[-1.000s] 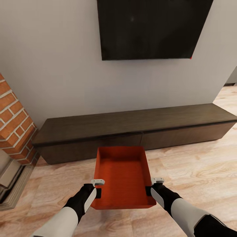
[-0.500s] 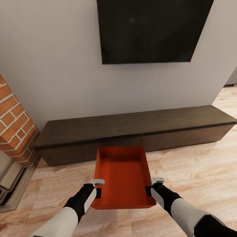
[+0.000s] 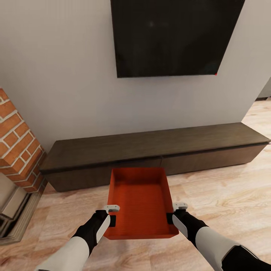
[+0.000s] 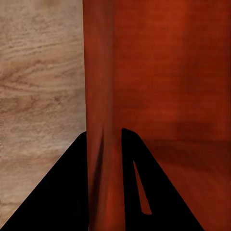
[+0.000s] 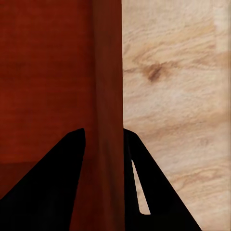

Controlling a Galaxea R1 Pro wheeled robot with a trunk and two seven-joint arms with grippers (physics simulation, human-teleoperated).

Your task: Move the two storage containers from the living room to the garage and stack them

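Holding: one red-orange rectangular open-top plastic storage container sits between the two arms in the head view, carried above the light wood plank floor of the living room.
Left end effector: clamped on the container's left long wall near the near corner — in the left wrist view its two black fingers sit one on each side of the thin red wall, one outside, one inside the bin.
Right end effector: clamped on the right long wall at about the same place; in the right wrist view the black fingers straddle the red wall, with the plank floor on the outer side.
Container attitude: roughly level, long axis pointing away from the robot, open top up, inside bare with a faintly ribbed bottom.
Container position: in front of the trunk, centred between the arms, its far end overlapping the front of the long dark wood cabinet as seen from the head — I cannot tell how near they are.
Cabinet: low, running along the pale grey wall, its top bare.
Above the cabinet: a black wall-mounted flat TV.
Left edge: a red brick column with a stepped pale stone base at its foot.
Arms: black forearms with white upper covers, reaching forward from the lower corners.
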